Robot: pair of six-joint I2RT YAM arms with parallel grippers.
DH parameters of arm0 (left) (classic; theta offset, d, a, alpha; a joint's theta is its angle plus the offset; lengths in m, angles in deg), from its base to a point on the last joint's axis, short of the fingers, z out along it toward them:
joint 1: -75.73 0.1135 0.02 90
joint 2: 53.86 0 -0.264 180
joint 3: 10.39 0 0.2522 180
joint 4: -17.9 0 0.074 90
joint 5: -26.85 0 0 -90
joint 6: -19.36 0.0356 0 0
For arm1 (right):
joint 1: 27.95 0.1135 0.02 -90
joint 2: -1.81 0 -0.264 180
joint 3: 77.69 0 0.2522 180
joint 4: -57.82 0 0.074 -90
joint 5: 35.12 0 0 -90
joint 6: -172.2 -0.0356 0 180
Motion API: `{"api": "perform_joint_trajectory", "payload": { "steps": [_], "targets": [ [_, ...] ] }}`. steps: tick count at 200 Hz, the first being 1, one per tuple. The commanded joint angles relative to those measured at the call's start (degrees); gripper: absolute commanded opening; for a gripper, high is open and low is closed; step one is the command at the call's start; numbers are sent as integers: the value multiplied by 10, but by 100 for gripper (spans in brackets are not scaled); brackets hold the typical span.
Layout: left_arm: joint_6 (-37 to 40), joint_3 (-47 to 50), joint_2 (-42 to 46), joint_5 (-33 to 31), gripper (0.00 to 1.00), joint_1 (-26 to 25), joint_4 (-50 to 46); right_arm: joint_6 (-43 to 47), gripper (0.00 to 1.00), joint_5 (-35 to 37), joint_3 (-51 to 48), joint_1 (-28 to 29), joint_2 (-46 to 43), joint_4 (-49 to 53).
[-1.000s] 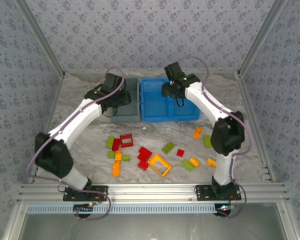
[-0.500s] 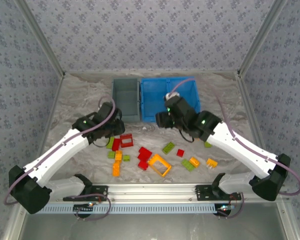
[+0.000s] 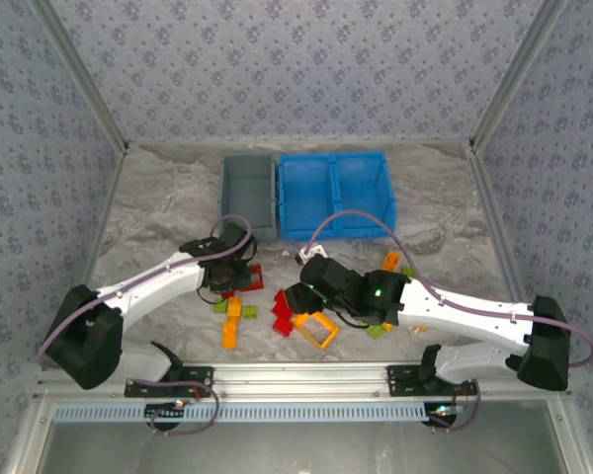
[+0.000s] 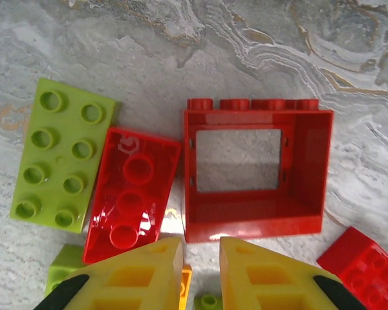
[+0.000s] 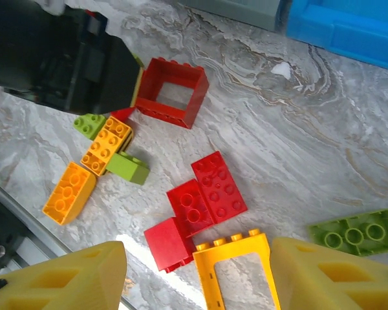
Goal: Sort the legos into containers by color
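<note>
Flat beneath both pairs of jaws, a marbled tabletop (image 3: 148,212), matt gray-white with brownish veins. Far beyond the fingertips, side by side: a wide blue bin (image 3: 341,227) of smooth bright plastic, split into two compartments, and a narrower gray bin (image 3: 249,233), rectangular and open on top.

Scattered close around the jaws, legos (image 3: 232,331) of glossy hard plastic, studded, in red, orange and lime green. Among them, a hollow red frame (image 4: 258,223) with four studs along its far wall and marble showing through its window, just ahead of the left gripper (image 4: 200,240). Same shape in orange, an orange frame (image 5: 229,248), well below the fingers of the right gripper (image 5: 197,248). Ahead and to the left of the left tips, an eight-stud lime brick (image 4: 59,152) right against a translucent red brick (image 4: 134,194) lying underside up. Just ahead of the right jaws, two red bricks (image 5: 207,194) side by side.

Left jaws: narrowed to a thin slit between yellow fingers (image 4: 136,274), tips at the near left corner of the red frame, nothing seen clamped. Right jaws: spread wide, well above the orange frame with no contact visible.
</note>
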Motion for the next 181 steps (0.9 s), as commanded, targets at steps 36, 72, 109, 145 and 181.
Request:
{"api": "perform_joint_trajectory", "payload": {
  "steps": [36,72,109,145,181],
  "targets": [
    [55,-57,-57,-30,21,30,-4,-28,62,10,-3,5,-10,-15],
    [73,-68,-84,-35,21,38,-1,-31,62,13,-7,6,-10,-11],
    [83,-80,-103,-36,21,42,-1,-33,62,20,-5,5,-10,-8],
    [89,-95,-133,-33,18,42,4,-30,62,13,-7,8,-12,-22],
    [90,-106,-152,-28,17,41,9,-19,62,-7,-12,14,-30,-60]
  ]
}}
